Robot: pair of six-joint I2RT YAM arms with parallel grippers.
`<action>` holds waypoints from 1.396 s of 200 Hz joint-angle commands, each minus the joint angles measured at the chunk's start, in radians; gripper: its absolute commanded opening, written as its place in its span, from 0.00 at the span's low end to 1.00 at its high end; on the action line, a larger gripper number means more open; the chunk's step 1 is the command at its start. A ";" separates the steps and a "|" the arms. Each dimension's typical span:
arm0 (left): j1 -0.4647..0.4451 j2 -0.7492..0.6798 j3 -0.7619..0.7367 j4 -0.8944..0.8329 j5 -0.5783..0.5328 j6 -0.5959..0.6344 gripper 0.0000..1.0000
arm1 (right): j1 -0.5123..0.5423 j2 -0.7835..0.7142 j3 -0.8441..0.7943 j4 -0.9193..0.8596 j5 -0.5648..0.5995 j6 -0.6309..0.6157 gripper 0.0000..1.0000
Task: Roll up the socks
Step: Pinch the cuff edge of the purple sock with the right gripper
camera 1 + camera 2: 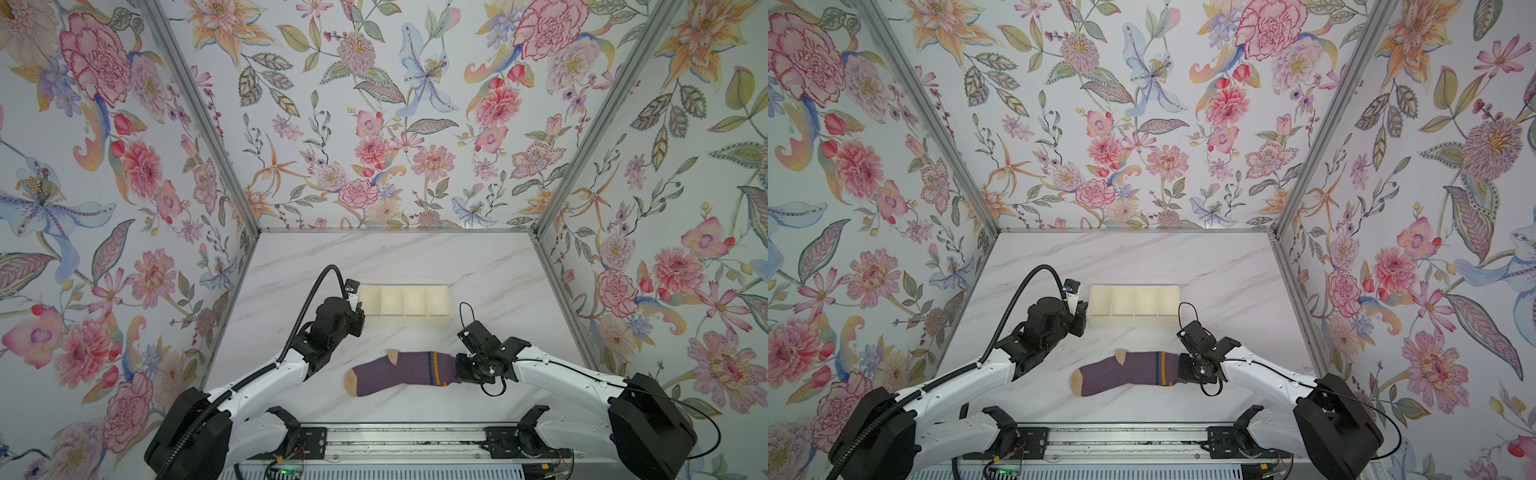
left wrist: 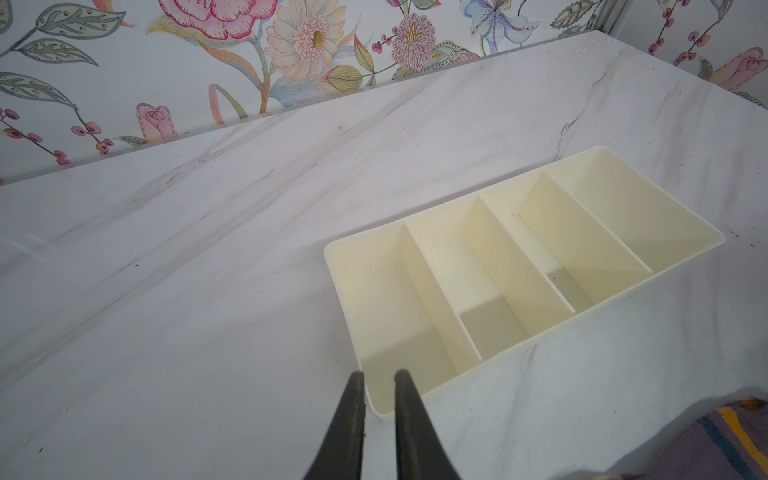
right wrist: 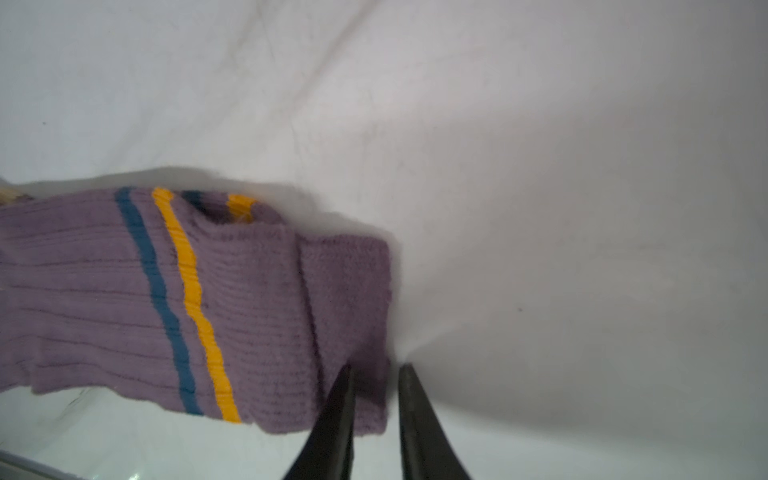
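Observation:
The socks lie flat and stretched out on the marble table, tan toe to the left and striped cuff to the right. They look like two purple layers stacked at the cuff. My right gripper is low at the cuff end. Its jaws are narrowly open, one finger over the cuff corner and the other on bare table just beyond its edge. My left gripper hovers behind the socks at the tray's left corner, narrowly open and empty. A bit of sock shows in the left wrist view.
A cream tray with several empty compartments stands just behind the socks. Floral walls close in the table at the back and both sides. A metal rail runs along the front edge.

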 commanded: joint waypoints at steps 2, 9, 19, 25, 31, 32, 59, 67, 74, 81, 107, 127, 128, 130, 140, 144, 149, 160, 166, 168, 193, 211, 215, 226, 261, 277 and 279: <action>-0.012 0.015 0.030 0.015 0.018 -0.008 0.17 | 0.011 0.031 0.003 0.002 0.026 0.011 0.19; -0.012 0.017 0.030 0.015 0.018 -0.008 0.17 | 0.011 0.033 0.002 0.005 0.026 0.010 0.18; -0.011 0.020 0.032 0.016 0.018 -0.007 0.17 | 0.015 0.033 0.000 0.009 0.029 0.008 0.17; -0.012 0.021 0.032 0.016 0.019 -0.007 0.17 | 0.017 0.032 -0.002 0.009 0.033 0.008 0.15; -0.011 0.023 0.032 0.016 0.020 -0.007 0.17 | 0.019 0.028 -0.004 0.010 0.039 0.010 0.14; -0.011 0.023 0.033 0.015 0.020 -0.007 0.16 | 0.018 0.027 -0.003 0.010 0.040 0.011 0.14; -0.012 0.030 0.037 0.014 0.026 -0.005 0.16 | 0.020 0.003 -0.014 0.011 0.057 0.013 0.11; -0.011 0.033 0.041 0.014 0.028 -0.005 0.15 | 0.021 -0.002 -0.015 0.009 0.059 0.011 0.10; -0.011 0.035 0.041 0.013 0.031 -0.006 0.15 | 0.024 -0.005 -0.015 0.010 0.063 0.011 0.09; -0.011 0.038 0.045 0.013 0.034 -0.007 0.14 | 0.027 -0.007 -0.015 0.010 0.067 0.009 0.07; -0.012 0.044 0.051 0.011 0.049 -0.011 0.12 | 0.045 -0.002 -0.009 0.015 0.080 0.002 0.03; -0.012 0.044 0.054 0.007 0.061 -0.012 0.10 | 0.062 -0.001 -0.002 0.015 0.097 0.002 0.01; -0.012 0.044 0.054 0.007 0.061 -0.012 0.10 | 0.064 -0.002 -0.002 0.015 0.099 0.002 0.02; -0.012 0.044 0.055 0.006 0.063 -0.012 0.10 | 0.065 -0.001 -0.002 0.015 0.101 0.002 0.01; -0.013 0.044 0.055 0.005 0.063 -0.013 0.10 | 0.073 -0.002 0.001 0.013 0.116 0.002 0.01; -0.013 0.044 0.055 0.004 0.063 -0.013 0.10 | 0.076 -0.004 0.003 0.012 0.120 0.004 0.01; -0.013 0.044 0.056 0.003 0.063 -0.013 0.10 | 0.080 -0.005 0.005 0.012 0.127 0.004 0.00; -0.015 0.044 0.058 0.002 0.063 -0.014 0.10 | 0.088 -0.007 0.010 0.011 0.139 0.005 0.00; -0.014 0.046 0.060 0.003 0.063 -0.015 0.10 | 0.092 -0.007 0.014 0.009 0.146 0.005 0.00; -0.014 0.047 0.061 0.003 0.063 -0.015 0.10 | 0.093 -0.007 0.015 0.009 0.149 0.005 0.00; -0.017 0.046 0.063 0.003 0.064 -0.016 0.10 | 0.113 -0.010 0.030 -0.005 0.181 0.010 0.00; -0.019 0.044 0.063 0.002 0.064 -0.018 0.09 | 0.127 -0.021 0.040 -0.015 0.209 0.013 0.00; -0.020 0.045 0.063 0.003 0.064 -0.018 0.09 | 0.129 -0.025 0.042 -0.018 0.215 0.014 0.00; -0.020 0.044 0.063 0.002 0.064 -0.018 0.09 | 0.137 -0.037 0.047 -0.021 0.228 0.014 0.00; -0.022 0.046 0.067 -0.001 0.067 -0.018 0.09 | 0.163 -0.064 0.072 -0.031 0.266 0.004 0.00; -0.023 0.049 0.069 -0.001 0.069 -0.018 0.09 | 0.178 -0.063 0.086 -0.031 0.276 -0.002 0.00; -0.023 0.049 0.069 -0.001 0.070 -0.018 0.09 | 0.179 -0.062 0.088 -0.030 0.276 -0.004 0.00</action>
